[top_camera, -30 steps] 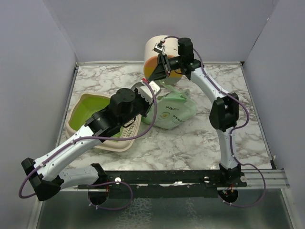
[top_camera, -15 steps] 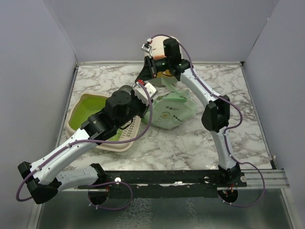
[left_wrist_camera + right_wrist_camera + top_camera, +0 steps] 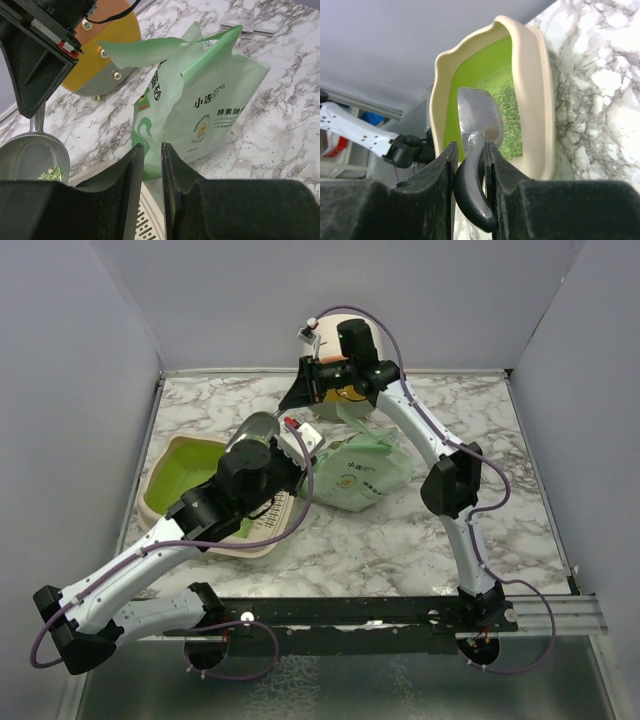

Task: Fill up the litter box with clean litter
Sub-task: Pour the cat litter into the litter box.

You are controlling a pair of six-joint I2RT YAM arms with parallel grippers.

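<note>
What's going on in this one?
The right gripper is clamped on the dark handle of a metal scoop and holds it over the litter box. A patch of litter already lies on the green floor of the box, though most of that floor is bare. The scoop looks nearly empty. The left gripper is part open and empty near the mint-green bag, which stands beside the box with its top open.

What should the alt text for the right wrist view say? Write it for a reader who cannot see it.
The right gripper clamps the dark handle of a grey metal scoop, whose bowl shows against the lime-green inside of the cream litter box. A patch of litter lies in the box; marble table at right.
</note>
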